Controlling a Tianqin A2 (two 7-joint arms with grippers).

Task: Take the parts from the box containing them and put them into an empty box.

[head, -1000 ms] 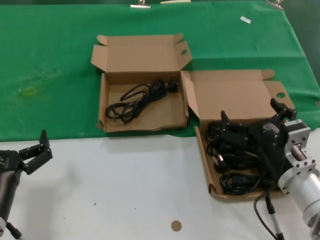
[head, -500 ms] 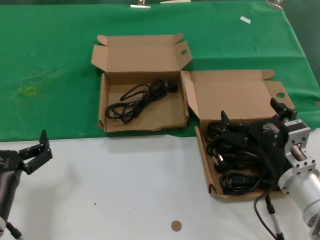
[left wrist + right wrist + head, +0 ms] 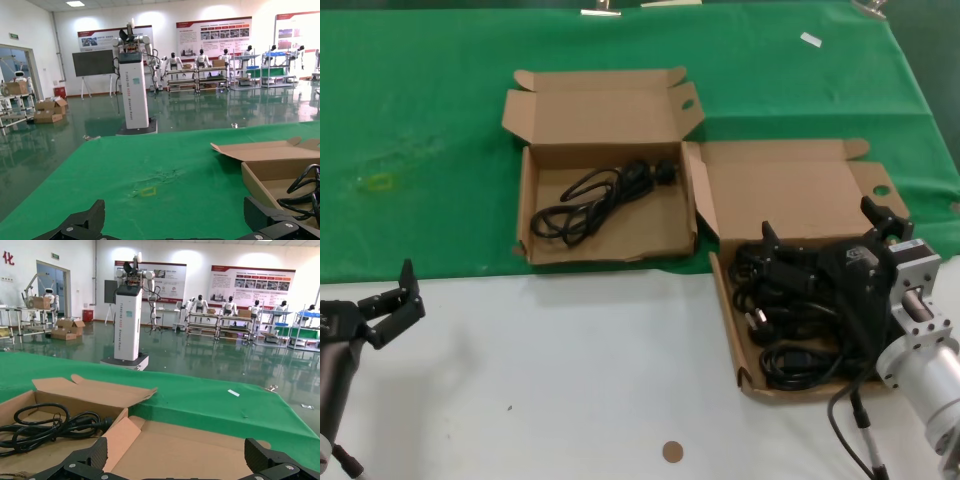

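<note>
Cardboard side flap (image 3: 701, 200) stands between both boxes.

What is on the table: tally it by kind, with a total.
Cardboard boxes: 2, the far box and the near box
Lone cable in the far box: 1
Tangled cable mass in the near box, cables uncountable: 1
Brown disc: 1
Total: 5
</note>
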